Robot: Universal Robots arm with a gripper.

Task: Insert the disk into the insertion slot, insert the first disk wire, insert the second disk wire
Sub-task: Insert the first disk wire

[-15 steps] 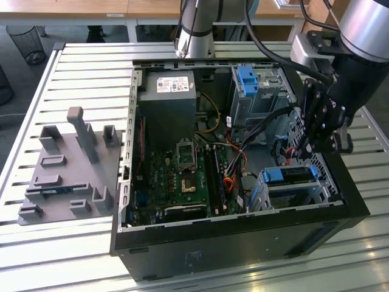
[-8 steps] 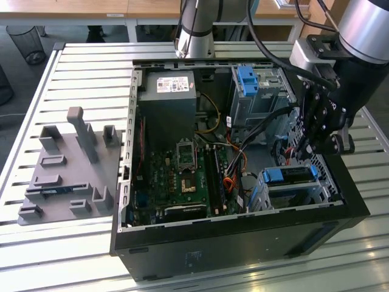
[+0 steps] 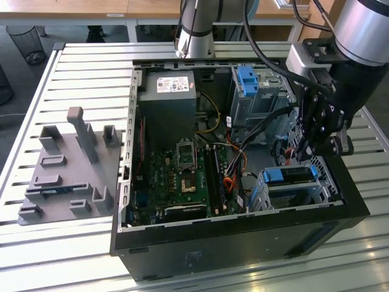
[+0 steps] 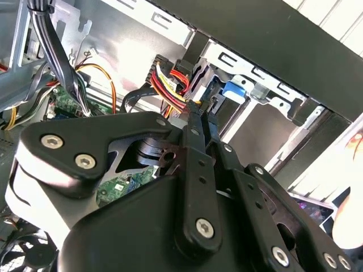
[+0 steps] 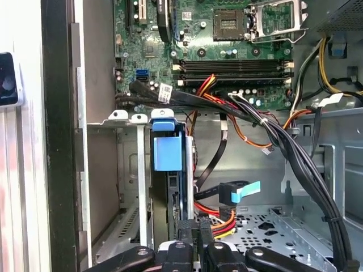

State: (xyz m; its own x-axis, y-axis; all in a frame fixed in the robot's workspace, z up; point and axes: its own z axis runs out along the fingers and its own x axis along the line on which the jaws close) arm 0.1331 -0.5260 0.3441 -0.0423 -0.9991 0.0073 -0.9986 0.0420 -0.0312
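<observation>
1 disk [image 5: 168, 154] — blue caddy, seated in insertion slot [image 5: 142, 181]; gripper [image 5: 195, 225] — fingers drawn together, beside red-yellow wires [image 5: 220, 215].

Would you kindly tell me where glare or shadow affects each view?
Exterior view: light glares off the slatted table, while the case's front panel is dark. Second wrist view: the sheet-metal case wall is washed out. First wrist view: the disk sits partly in shade, the motherboard evenly lit.
</observation>
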